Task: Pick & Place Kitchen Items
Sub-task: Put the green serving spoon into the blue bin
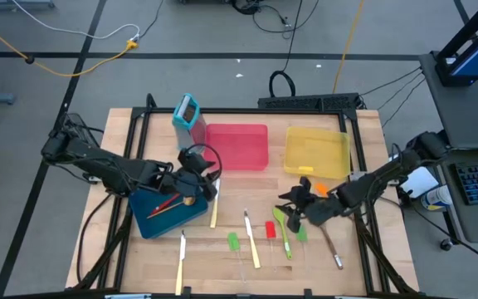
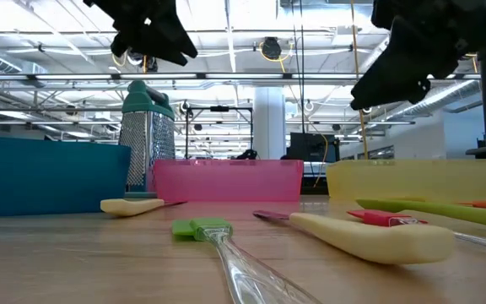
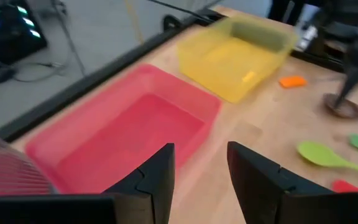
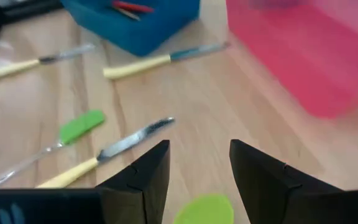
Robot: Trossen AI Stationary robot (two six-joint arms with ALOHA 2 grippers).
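My left gripper (image 1: 204, 176) (image 3: 201, 152) hangs open above the gap between the blue tray (image 1: 163, 212) and the red tray (image 1: 237, 146). A red stick (image 1: 169, 203) and a wooden spoon (image 1: 186, 200) lie in the blue tray. My right gripper (image 1: 294, 204) (image 4: 199, 149) is open above the bowl of the green spoon (image 1: 283, 229) (image 4: 207, 208), clear of it. Flat on the table lie cream-handled knives (image 1: 214, 209) (image 1: 251, 242) (image 1: 181, 262), a green spatula (image 1: 233, 242) (image 4: 82, 124), a red piece (image 1: 270, 230), a green piece (image 1: 302, 233) and an orange piece (image 1: 322, 190) (image 3: 292, 81).
The yellow tray (image 1: 316, 151) sits at the far right, beside the red tray. A teal box grater (image 1: 187, 112) (image 2: 146, 135) stands upright behind the blue tray. A long-handled utensil (image 1: 330, 245) lies under my right arm. Bare wood shows along the near edge.
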